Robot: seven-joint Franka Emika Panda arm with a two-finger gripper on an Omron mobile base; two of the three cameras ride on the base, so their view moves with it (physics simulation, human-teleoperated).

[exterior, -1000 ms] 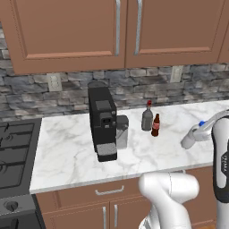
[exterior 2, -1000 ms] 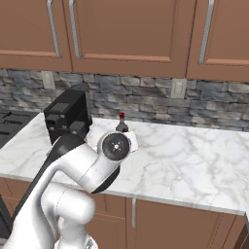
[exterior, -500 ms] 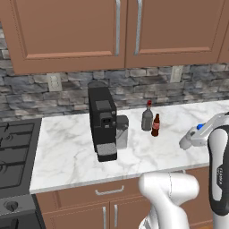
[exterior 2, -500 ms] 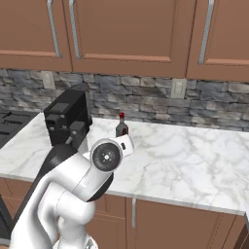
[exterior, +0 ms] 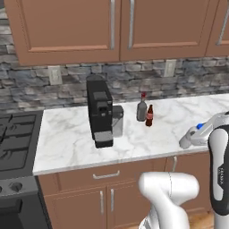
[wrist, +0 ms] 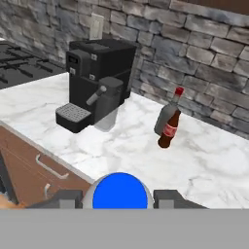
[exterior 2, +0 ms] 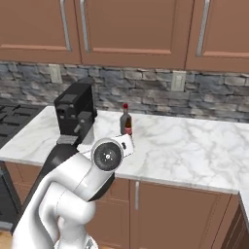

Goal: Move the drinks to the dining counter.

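Between my gripper (wrist: 118, 200) fingertips: whitish clear bottle with blue cap (wrist: 119, 191), jaws part-closed on it. Slim dark-brown cola bottle (wrist: 168, 132) and squat grey red-capped bottle (exterior: 142, 109) wait on marble worktop (exterior: 76, 143) beside black coffee machine (exterior: 100, 110). I keep grip firm, carry level, swing slowly toward dining counter.

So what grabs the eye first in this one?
The clear bottle with the blue cap, held between the pincer fingers, fills the bottom of the hand view; in the left base view it hangs tilted at the counter's front right edge. Next comes the black coffee machine on the marble worktop, with the grey red-capped bottle and the cola bottle standing close together to its right.
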